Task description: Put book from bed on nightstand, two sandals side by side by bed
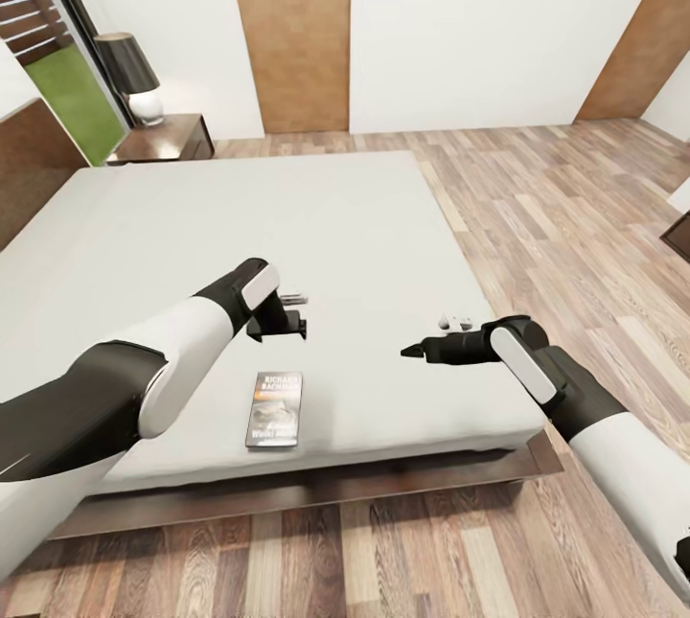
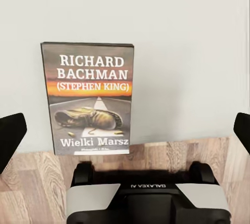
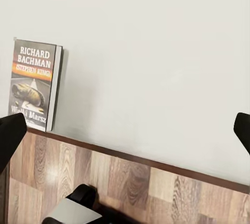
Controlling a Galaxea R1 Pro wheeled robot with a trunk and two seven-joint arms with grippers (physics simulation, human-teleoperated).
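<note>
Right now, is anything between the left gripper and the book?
Nothing visible. The book lies flat near the mattress edge, bare bed around it. The left gripper hovers open above the mattress just beyond it, with only open sheet between them.

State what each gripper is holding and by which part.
Nothing is held. The left gripper and right gripper are both open above the bed; the book lies flat and untouched.
</note>
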